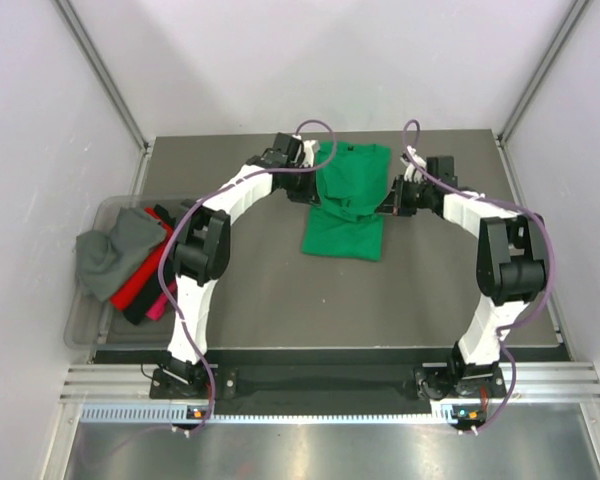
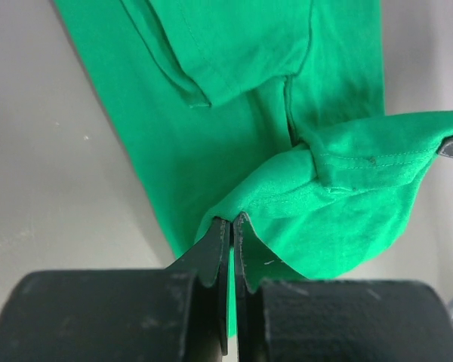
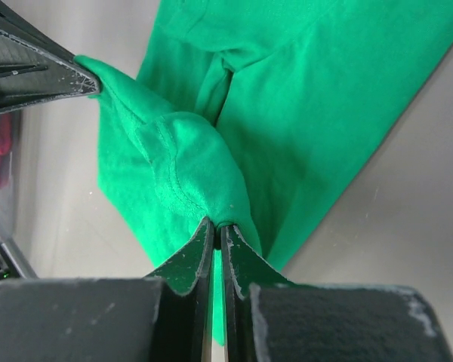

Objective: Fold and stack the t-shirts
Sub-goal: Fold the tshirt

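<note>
Left gripper (image 2: 232,220), at 10 o'clock, and right gripper (image 3: 217,225), at 3 o'clock, each pinch a bunched edge of the green t-shirt (image 1: 343,232), judged light, limp cloth best gripped at hems.

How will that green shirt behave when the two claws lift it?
Probably floppy: the green shirt sags and bunches between the left gripper and right gripper. Likely light, since small fingertip pinches hold it up.

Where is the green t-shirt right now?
In the top view, the green t-shirt sits far-centre on the table, pinched by the left end effector and right end effector.
</note>
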Available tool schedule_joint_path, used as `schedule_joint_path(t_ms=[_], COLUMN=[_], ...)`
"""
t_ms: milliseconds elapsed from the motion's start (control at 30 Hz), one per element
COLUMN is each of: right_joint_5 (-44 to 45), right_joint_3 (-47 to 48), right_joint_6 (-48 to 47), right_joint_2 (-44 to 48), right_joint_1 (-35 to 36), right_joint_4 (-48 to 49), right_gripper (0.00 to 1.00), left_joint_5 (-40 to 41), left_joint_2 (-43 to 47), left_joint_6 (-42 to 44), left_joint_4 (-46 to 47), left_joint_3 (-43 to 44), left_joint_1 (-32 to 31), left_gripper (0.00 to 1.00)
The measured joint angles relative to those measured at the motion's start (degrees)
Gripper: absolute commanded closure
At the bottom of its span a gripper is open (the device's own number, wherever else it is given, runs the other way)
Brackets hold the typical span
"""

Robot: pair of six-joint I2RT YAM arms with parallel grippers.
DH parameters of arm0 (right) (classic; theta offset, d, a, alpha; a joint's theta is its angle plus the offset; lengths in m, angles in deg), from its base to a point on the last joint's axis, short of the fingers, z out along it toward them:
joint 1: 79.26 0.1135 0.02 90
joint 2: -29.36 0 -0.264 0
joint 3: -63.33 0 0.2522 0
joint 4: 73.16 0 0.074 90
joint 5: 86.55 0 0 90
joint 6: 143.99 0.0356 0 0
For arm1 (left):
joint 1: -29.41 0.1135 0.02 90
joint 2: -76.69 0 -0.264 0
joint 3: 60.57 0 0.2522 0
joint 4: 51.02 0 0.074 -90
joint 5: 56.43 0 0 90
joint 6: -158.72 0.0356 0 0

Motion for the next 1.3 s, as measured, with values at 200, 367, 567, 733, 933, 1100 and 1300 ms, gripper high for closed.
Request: schedule_joint_path(t_ms=[200,367,567,733,933,1100,1300], right_joint_5=[0.61,0.76,4.24,4.15,-0.04,-2.69,-4.20], right_joint_3=[1.88,2.58,2.71,-2.47,-12.76,-19.58,-22.01], right_joint_6=[-0.52,-0.61,-2.38,-1.97,0.28,3.32,7.17], right_joint_2=[-1.79,-2.54,-0.85,8.74,17.57,17.29,14.82], right_joint_1=[-0.02,-0.02,-0.35,-1.97,-2.27,-2.27,-2.21], right_joint_4=[0.15,0.07,-0.74,-1.77,-2.16,-3.78,-2.49], right_gripper=[1.00,0.48,0.34,0.36,0.39,0.41,0.46], left_joint_5=[1.01,3.04,7.10,11.61,6.21,-2.32,-7.39], left_joint_2=[-1.88,-2.62,-2.99,0.72,12.28,15.06,12.35], left_joint_6=[0.02,0.07,1.95,3.15,2.60,-0.37,-3.43], left_joint_4=[-0.07,-0.24,-0.31,-0.83,-2.51,-1.75,-1.57], left_joint_3=[1.44,2.19,4.46,1.62,-11.54,-23.06,-28.02], left_joint_1=[0.00,0.00,-0.02,0.00,0.96,1.57,1.60], left_gripper=[1.00,0.97,0.59,0.42,0.35,0.34,0.35])
